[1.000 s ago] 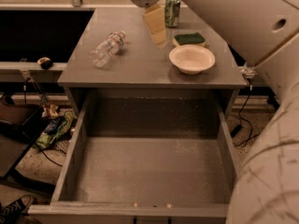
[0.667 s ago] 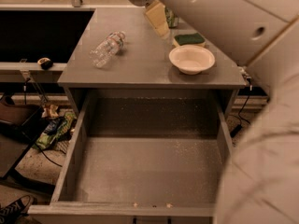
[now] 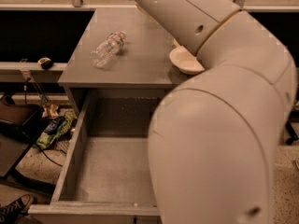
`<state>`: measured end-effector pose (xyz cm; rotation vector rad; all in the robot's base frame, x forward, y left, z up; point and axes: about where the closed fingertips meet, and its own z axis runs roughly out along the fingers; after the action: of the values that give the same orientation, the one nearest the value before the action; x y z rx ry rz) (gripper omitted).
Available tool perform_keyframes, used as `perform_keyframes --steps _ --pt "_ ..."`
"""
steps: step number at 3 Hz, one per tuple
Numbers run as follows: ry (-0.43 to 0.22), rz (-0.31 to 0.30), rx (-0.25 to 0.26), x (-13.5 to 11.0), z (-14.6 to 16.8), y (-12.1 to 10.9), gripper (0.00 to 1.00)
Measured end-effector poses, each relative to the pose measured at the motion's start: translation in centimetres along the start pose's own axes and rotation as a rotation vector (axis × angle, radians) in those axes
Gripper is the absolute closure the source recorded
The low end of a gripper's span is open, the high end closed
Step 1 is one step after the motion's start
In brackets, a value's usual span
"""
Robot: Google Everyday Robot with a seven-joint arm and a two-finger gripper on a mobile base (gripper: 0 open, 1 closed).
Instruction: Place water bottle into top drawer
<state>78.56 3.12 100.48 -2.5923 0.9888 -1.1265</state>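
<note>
The water bottle (image 3: 108,48) lies on its side on the grey cabinet top (image 3: 135,69), left of centre, cap pointing to the far right. The top drawer (image 3: 79,139) is pulled out wide open below the cabinet top, and its visible left part is empty. My arm (image 3: 219,92) fills the right half of the view and reaches up past the top edge. My gripper is hidden behind my arm near that edge.
A white bowl (image 3: 184,61) sits on the cabinet top right of the bottle, partly behind my arm. Bags and clutter (image 3: 53,129) lie on the floor left of the drawer. A shoe (image 3: 14,208) shows at bottom left.
My arm has swung left and now covers the right side of the view. The gripper, the green can and the sponge have gone out of sight. The bottle has not moved.
</note>
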Motion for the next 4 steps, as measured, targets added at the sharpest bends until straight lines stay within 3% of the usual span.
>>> perform_keyframes --steps 2,4 --pt "-0.135 -0.176 -0.022 -1.7 4.7 -1.8 0.00" --pt "-0.343 -0.290 -0.094 -8.7 7.2 -1.4 0.00"
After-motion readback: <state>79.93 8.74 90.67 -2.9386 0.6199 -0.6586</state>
